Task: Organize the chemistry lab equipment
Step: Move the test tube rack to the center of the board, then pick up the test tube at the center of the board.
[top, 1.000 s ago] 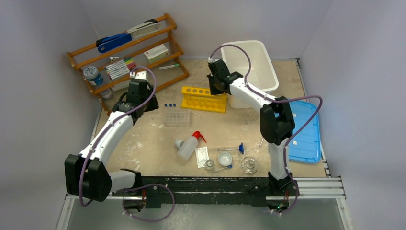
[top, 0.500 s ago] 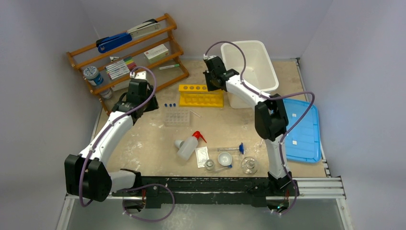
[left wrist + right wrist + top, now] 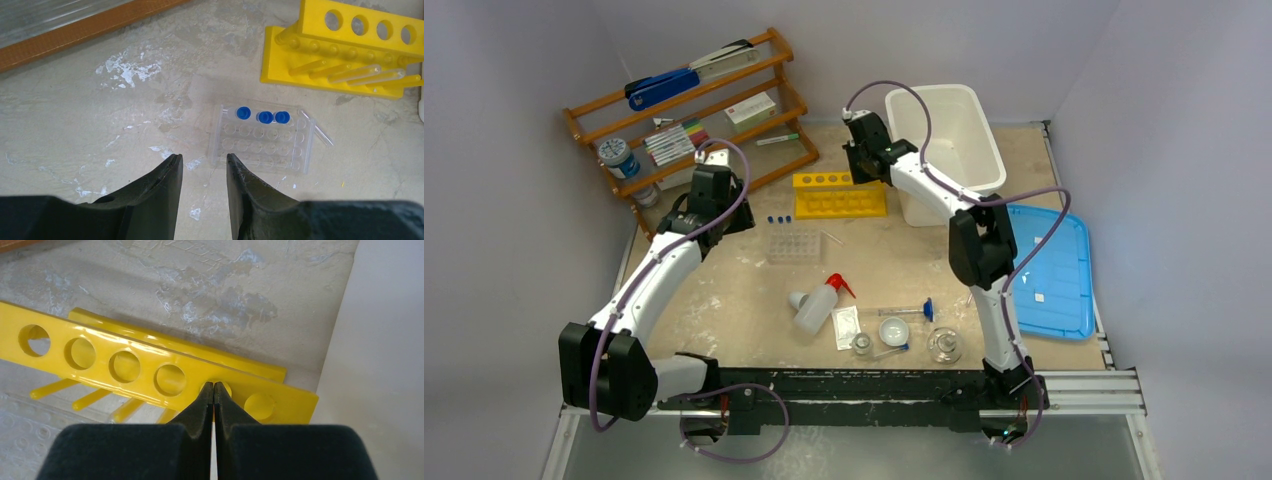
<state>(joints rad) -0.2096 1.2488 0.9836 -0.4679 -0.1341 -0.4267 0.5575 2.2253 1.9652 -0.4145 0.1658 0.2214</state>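
the right hand covers the fifth hole of the yellow six-hole rack, so whether its tips sit inside cannot be told. the rack's left end runs off that view's edge; the left wrist view cuts its right end.

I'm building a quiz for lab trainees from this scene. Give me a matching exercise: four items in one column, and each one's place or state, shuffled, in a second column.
Items
1. yellow tube rack
2. white squeeze bottle
3. clear tube tray
4. blue tray

Places or states
A. lying on its side
B. holds three blue-capped tubes along one edge
C. flat at the scene's far right
D. right gripper has its shut tips at one of its holes

Pairs: 1-D, 2-A, 3-B, 4-C
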